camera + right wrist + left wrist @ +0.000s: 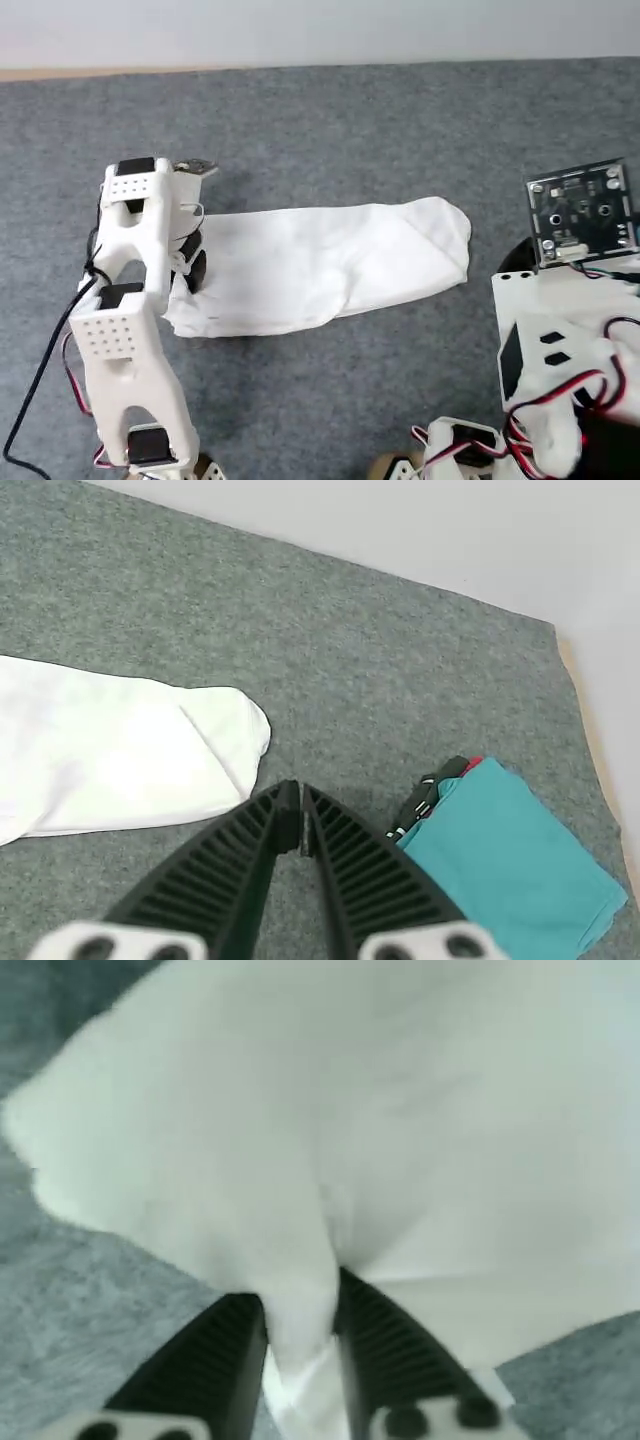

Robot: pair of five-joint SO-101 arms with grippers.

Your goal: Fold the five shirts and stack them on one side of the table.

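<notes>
White shirt (320,265) across middle of desk (330,120); I see left pincer (298,1310) pinching its end, right pincer (300,805) pressed together near teal folded shirt (510,865)

We've got a fuzzy grey mat (330,110) over the table (60,73), whose thin tan edge peeks out at 11 o'clock, plus a plain pale surface (300,30) beyond at 12, all evenly lit.
</notes>
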